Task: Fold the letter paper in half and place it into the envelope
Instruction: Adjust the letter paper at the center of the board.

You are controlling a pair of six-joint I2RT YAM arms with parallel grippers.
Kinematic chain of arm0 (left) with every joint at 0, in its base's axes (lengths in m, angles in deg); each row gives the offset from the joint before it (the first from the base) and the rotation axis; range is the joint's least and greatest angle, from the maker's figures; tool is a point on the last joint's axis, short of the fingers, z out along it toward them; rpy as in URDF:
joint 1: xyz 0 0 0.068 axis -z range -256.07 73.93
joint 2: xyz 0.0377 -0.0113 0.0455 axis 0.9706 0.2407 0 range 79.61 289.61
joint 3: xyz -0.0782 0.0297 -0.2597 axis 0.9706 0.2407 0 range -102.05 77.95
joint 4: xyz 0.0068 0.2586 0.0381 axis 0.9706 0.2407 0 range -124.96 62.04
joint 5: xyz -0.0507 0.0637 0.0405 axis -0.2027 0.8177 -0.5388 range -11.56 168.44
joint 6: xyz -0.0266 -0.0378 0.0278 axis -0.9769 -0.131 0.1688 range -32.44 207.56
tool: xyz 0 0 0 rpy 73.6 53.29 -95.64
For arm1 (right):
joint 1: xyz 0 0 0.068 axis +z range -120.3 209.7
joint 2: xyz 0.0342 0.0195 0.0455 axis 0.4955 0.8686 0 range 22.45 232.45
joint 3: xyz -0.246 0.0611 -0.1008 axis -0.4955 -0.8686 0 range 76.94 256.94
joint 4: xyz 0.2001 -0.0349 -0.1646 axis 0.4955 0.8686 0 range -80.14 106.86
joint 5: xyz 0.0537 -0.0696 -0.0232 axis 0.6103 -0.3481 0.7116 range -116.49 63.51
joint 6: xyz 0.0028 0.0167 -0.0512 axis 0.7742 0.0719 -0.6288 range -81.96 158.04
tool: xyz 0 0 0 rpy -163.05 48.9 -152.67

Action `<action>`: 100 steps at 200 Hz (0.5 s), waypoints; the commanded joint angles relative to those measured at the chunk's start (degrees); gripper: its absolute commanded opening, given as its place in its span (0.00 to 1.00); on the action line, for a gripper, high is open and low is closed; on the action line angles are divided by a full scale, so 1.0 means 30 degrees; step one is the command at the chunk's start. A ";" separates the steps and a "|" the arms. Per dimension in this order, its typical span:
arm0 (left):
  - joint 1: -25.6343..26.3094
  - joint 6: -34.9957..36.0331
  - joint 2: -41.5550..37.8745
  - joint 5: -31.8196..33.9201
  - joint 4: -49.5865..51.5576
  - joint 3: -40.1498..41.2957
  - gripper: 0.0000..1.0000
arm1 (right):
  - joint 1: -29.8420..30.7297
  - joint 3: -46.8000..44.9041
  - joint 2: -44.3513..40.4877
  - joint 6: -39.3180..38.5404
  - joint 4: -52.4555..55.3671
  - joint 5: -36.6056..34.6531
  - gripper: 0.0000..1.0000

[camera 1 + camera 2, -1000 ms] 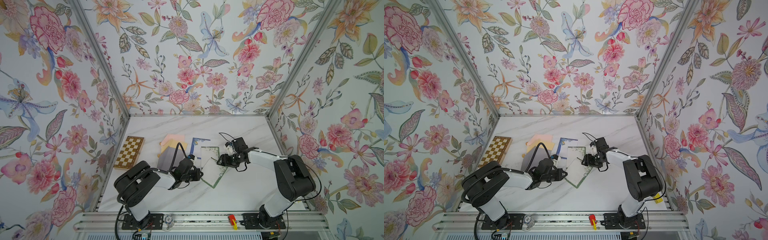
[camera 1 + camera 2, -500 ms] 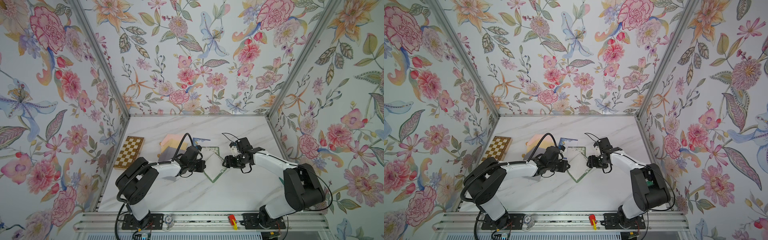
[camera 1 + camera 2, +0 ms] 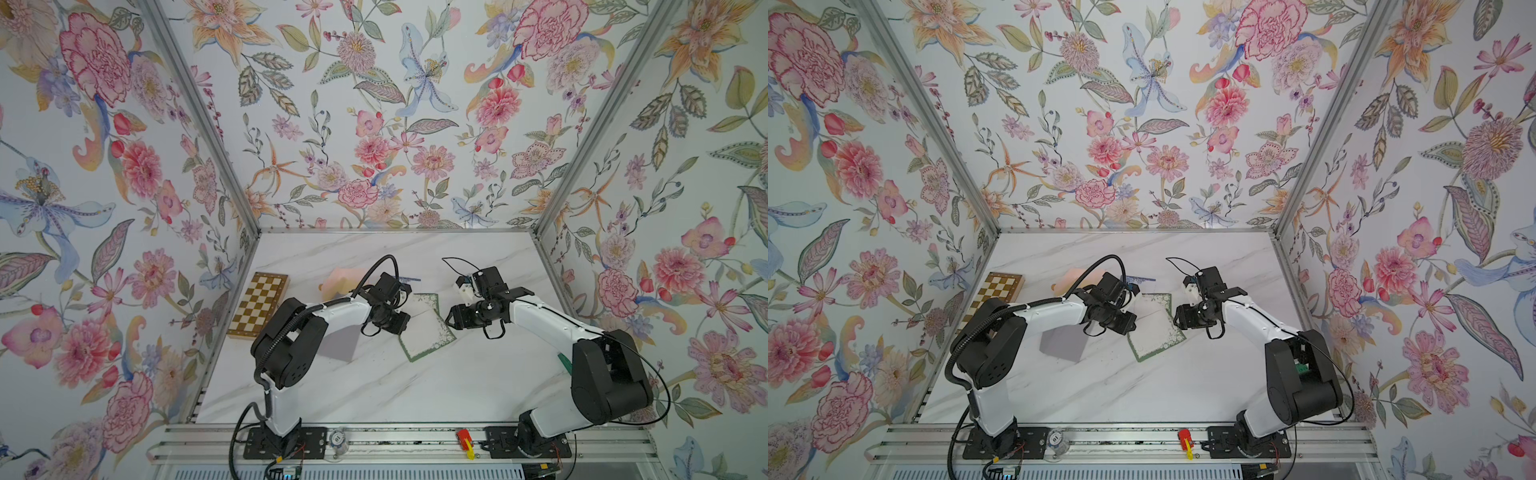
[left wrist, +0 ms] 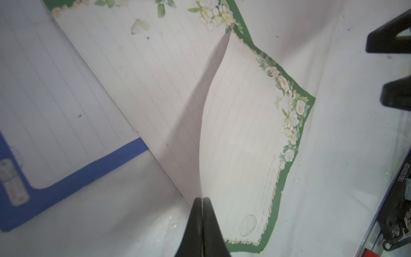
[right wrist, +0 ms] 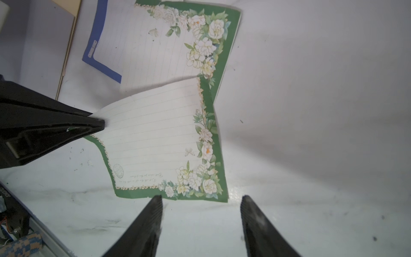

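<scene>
While top views hide the pinch, left wrist view shows left hand (image 4: pixel 202 201) clamped on letter paper (image 4: pixel 244 133) edge, half lifted, rest flat on surface (image 3: pixel 415 386) between hands, right hand (image 5: pixel 201 198) spread apart, empty, just short of paper

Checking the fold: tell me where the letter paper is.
In a top view, the letter paper lies centrally between the left gripper, pinching its edge, and the right gripper.

Surface: white marble-patterned tabletop (image 3: pixel 374 386)
Left side: brown-and-cream wooden chessboard (image 3: pixel 258 305)
Middle: green-bordered floral letter paper (image 3: pixel 428 336), overlapping blue-bordered lined sheet (image 4: pixel 51 100)
</scene>
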 commanded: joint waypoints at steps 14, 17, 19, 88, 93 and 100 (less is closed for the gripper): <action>-0.0590 0.2763 0.0523 0.0145 0.2854 -0.1956 0.00 | 0.0255 0.0570 0.0373 -0.0783 -0.0053 0.0919 0.54; -0.0644 0.2880 0.0573 0.0198 0.2979 -0.2131 0.00 | 0.0278 0.0547 0.0419 -0.0787 -0.0120 0.0986 0.54; -0.0669 0.2919 0.0603 0.0217 0.3023 -0.2225 0.00 | 0.0297 0.0542 0.0436 -0.0784 -0.0172 0.1029 0.54; -0.0821 0.3409 0.1557 0.0215 0.3747 -0.4069 0.00 | 0.0616 -0.0855 0.1044 0.0211 -0.2679 0.2117 0.41; -0.0815 0.3411 0.1579 0.0215 0.3754 -0.4094 0.00 | 0.0619 -0.0959 0.1099 0.0290 -0.2843 0.2095 0.40; -0.0829 0.3411 0.1607 0.0237 0.3765 -0.4079 0.00 | 0.0617 -0.1066 0.1138 0.0369 -0.3055 0.2117 0.39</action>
